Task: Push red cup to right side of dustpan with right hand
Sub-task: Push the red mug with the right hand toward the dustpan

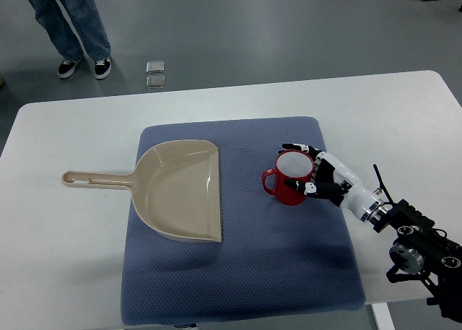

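Where the blue mat [238, 272] covers the middle of the white desk [65, 243], a red cup [291, 177] stands upright right of centre, white inside, its handle pointing toward the left of the frame. The right hand [317, 174] comes in from the lower right corner on a dark-jointed arm and sits against the cup's right side, black-tipped fingers [294, 149] curved around the far and near rim. Whether they press or only cradle it cannot be told, though the hand is clearly wrapped about the cup. The beige dustpan [180, 189] lies left of the cup on the same mat, open mouth facing right, handle reaching left off the mat onto bare desk. Cup and dustpan stand apart, a strip of mat between them. Upper left of the frame: a person's legs [68, 19] in jeans and dark shoes on the grey floor (two small square objects [154, 74] lie nearby).
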Robot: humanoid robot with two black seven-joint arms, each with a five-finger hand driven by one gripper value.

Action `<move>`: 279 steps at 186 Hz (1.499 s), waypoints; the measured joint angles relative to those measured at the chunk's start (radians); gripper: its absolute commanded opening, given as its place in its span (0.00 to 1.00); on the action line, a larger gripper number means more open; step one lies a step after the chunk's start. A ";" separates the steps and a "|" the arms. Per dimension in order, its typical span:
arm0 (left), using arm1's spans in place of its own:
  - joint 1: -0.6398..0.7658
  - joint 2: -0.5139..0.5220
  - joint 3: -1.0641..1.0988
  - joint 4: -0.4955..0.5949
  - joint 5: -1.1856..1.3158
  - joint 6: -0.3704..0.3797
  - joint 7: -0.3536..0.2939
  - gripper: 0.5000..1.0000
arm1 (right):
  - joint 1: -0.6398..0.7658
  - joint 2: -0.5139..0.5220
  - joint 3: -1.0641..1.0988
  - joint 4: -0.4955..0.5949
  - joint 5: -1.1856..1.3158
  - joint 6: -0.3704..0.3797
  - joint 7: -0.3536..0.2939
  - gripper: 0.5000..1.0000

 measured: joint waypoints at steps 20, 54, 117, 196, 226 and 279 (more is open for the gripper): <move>0.000 0.000 0.000 0.000 0.000 0.000 0.000 1.00 | 0.001 0.015 0.000 0.001 -0.010 -0.009 0.000 0.57; 0.000 0.000 0.000 0.000 0.000 0.000 0.000 1.00 | 0.010 0.048 -0.001 0.003 -0.022 -0.025 0.000 0.57; 0.000 0.000 0.000 0.000 0.000 0.000 0.000 1.00 | 0.027 0.093 -0.039 0.003 -0.035 -0.063 0.000 0.58; 0.000 0.000 0.000 0.000 0.000 0.000 0.000 1.00 | 0.029 0.153 -0.059 0.003 -0.079 -0.103 0.000 0.58; 0.000 0.000 0.000 0.000 0.000 0.000 0.000 1.00 | 0.029 0.170 -0.073 0.004 -0.082 -0.120 0.000 0.58; 0.000 0.000 0.000 0.000 0.000 0.000 0.000 1.00 | 0.036 0.188 -0.085 0.004 -0.091 -0.139 0.000 0.58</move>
